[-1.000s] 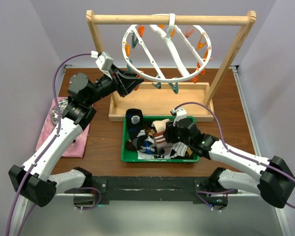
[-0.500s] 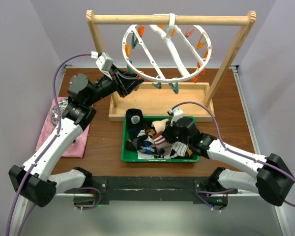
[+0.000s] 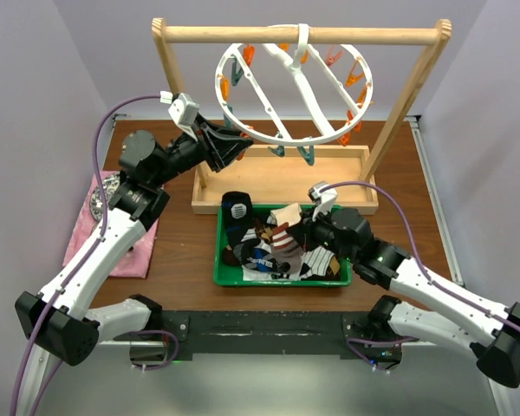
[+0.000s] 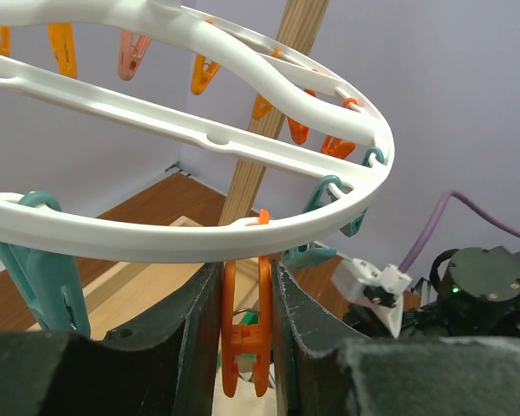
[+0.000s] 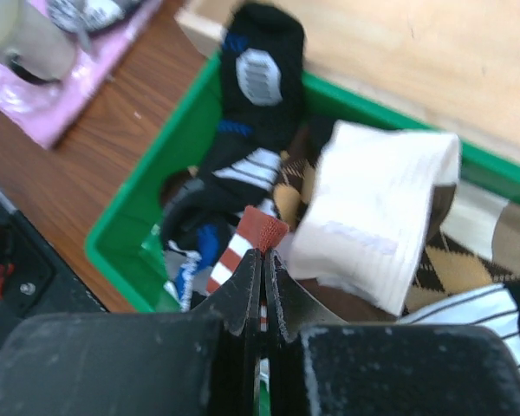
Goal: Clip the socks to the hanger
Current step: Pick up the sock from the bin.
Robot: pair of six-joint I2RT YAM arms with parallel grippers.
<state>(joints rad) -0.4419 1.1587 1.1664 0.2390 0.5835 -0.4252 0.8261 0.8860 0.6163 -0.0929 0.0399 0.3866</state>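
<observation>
Status: pick-up stage, no sock on a peg yet

Step in hand, by my judgement: taking one sock from the pile while a peg is held ready at the ring.

Right gripper (image 5: 262, 256): just above the green tray (image 5: 143, 212), jaws closed tight on the red edge of a red-and-white striped sock (image 5: 261, 230). Grip is thin, fabric edge only. Rest of that sock lies in the pile w/ the other socks (image 3: 269, 244): black sock (image 5: 260, 61) at the far end, beige sock (image 5: 373, 217) just beside the jaws, brown argyle (image 5: 455, 260) partly under it.

Left gripper (image 4: 243, 286): raised at the left rim of the hanger (image 4: 156, 240), which hangs from the wooden frame (image 3: 299, 35). Jaws stand one each side of an orange peg (image 4: 245, 334) and appear to touch it both sides. Cannot tell whether the squeeze is enough to open the peg; its mouth isn't clear in the wrist view.

Next move calls for:
- lifting the striped sock clear of the pile w/o dragging neighbours out;
- carrying it up and left to the held peg, edge leading;
- peg mouth open before the fabric arrives, then released.

Risks: thin edge grip may slip during the lift; ring hangs free and may swing when pushed.
</observation>
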